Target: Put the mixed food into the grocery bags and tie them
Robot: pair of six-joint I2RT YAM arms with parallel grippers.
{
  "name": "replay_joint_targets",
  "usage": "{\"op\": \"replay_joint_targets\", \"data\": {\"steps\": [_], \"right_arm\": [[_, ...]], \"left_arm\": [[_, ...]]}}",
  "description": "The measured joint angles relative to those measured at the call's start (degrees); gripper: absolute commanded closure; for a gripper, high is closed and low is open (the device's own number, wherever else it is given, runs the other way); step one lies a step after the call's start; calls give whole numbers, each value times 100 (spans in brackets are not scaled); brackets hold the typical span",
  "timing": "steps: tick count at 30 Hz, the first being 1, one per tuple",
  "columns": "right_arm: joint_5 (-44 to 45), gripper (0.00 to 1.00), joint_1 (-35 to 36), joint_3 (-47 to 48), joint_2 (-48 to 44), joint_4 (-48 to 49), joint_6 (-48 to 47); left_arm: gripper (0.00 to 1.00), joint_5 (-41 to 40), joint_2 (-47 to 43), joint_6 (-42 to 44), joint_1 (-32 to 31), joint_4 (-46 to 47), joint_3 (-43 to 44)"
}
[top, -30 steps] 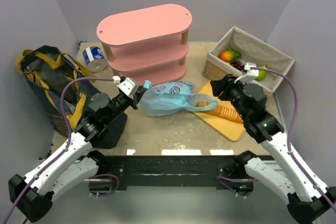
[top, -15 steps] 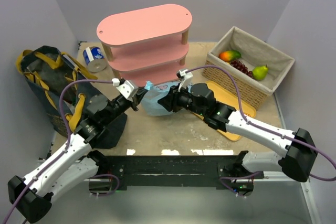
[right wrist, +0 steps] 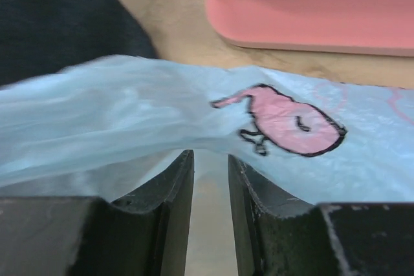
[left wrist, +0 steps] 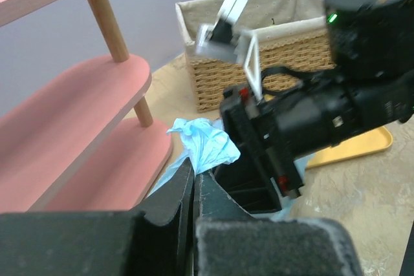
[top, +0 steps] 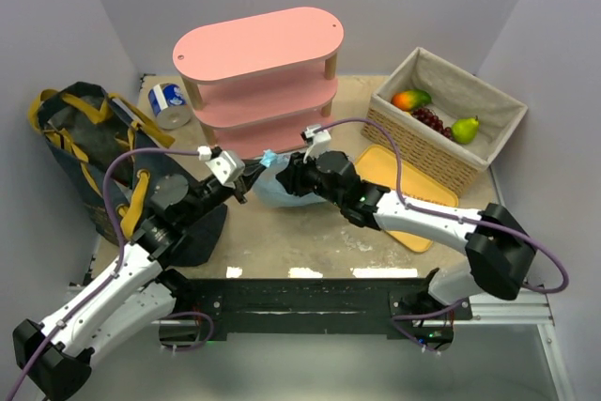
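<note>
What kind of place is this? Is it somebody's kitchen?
Probably not a kitchen: it looks like a robot practice booth. Plain lilac walls box in one small table, the left arm and right arm are fixed at its edge, and a pink shelf and fruit basket look like props.

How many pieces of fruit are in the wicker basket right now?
3: a mango at the basket's left end, dark grapes in the middle, and a pear to their right. The basket walls may hide more.

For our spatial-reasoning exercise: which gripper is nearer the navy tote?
Left. The left gripper is mid-table, off the navy tote's side; the right gripper lies beyond it, farther away.
</note>
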Motion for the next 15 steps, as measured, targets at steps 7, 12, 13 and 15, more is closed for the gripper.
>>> {"op": "replay_joint_targets", "data": {"steps": [7,12,13,15], "right_arm": [[1821,25,153,-201,723,232,-103],[2785,5,166,-238,1209,33,-11],[2883,2,168,-236,1268,-48,13],[2992,1,181,-236,1340,-164,61]], "left_arm": [[100,107,-177,-37,-4,175,-22],[100,-136,-435,-66,-7,157,-20],[100,-238,-487,-61,-7,111,-20],[100,-470,-564,-28,-15,7,-11]]}}
